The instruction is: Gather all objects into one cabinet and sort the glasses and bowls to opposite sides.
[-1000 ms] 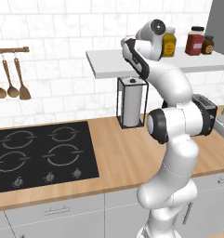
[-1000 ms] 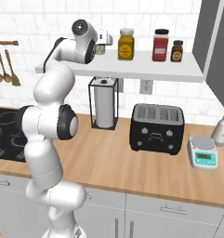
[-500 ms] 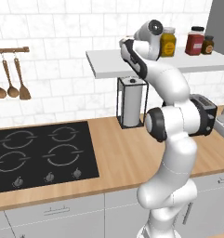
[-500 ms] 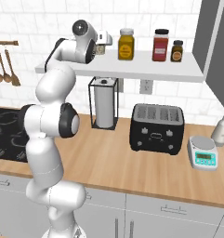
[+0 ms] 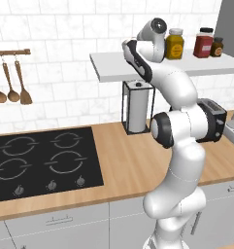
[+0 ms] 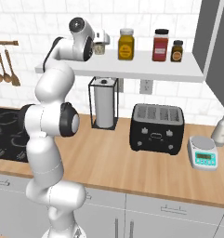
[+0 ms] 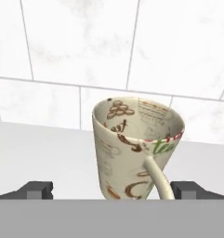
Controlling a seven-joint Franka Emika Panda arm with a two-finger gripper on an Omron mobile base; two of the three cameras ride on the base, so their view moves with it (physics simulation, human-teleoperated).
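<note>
My arm is stretched up to the shelf (image 6: 146, 69), the gripper (image 7: 112, 190) level, fingers (image 7: 36, 190) spread wide either side of the cream mug (image 7: 136, 148) standing upright by the tiled wall (image 7: 85, 42).

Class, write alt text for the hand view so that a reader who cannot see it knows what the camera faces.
A cream mug printed with brown and green lettering stands upright on a white shelf, its handle turned toward the camera. Two dark fingers rise at the bottom, one on each side of the mug and apart from it. White wall tiles lie behind.
</note>
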